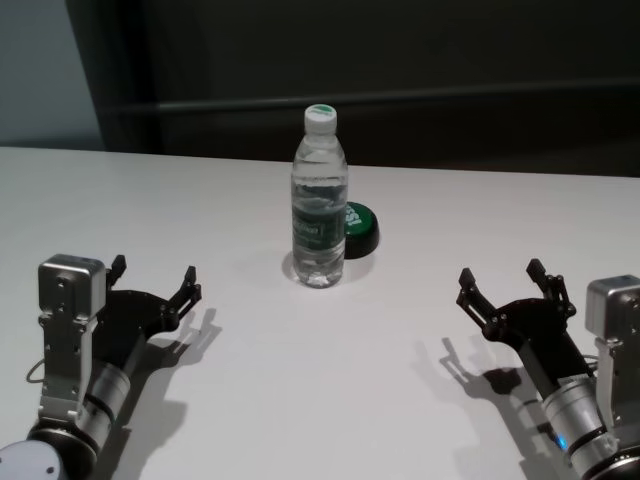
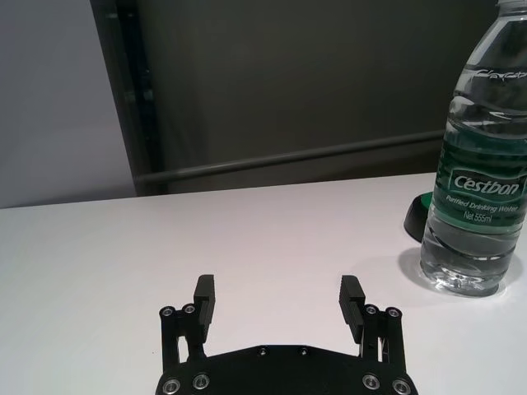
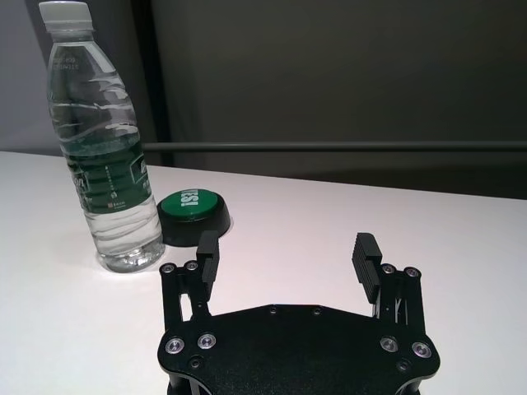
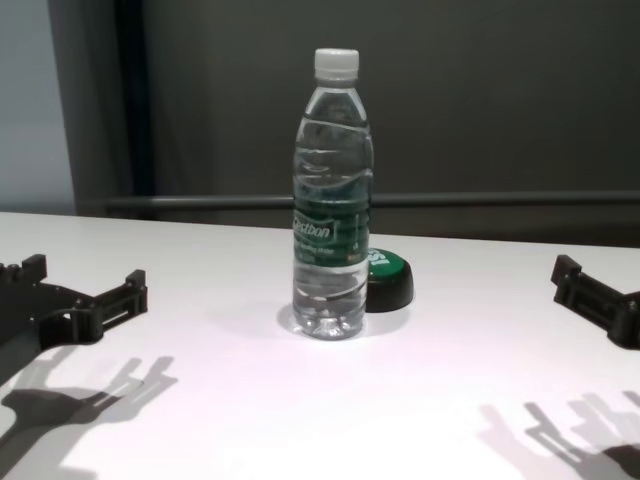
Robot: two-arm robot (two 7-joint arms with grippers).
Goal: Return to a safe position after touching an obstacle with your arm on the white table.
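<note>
**benchrat:** Both claws sit closest to the cameras, low over the near part of the white table. Left claw is on the left, right claw on the right, each spread wide and holding nothing. The water bottle stands upright mid-table between them, well apart from both. So what could still go wrong?

**servo_sue:** Honestly looks like they're already backed off, so I'd guess the retreat is nearly done. Biggest risk is the bottle itself: tall, narrow base, looks mostly full. If either forearm swings inward while tucking home, a nudge up high would tip it, and it could roll off the table. The black puck with the green top sits just behind and beside the bottle on the right, so a topple that way knocks into it too.

**benchrat:** Anything you can't make out?

**servo_sue:** Plenty. Chest view cuts off both claws at the frame edges, and elbows and upper arms aren't shown anywhere, so I can't tell how much clearance they've got. Left wrist view crops the bottle's cap and hides most of the puck behind the bottle. Lettering on the puck's top is only partly readable. Can't tell whether puck and bottle touch or just sit close.
</note>
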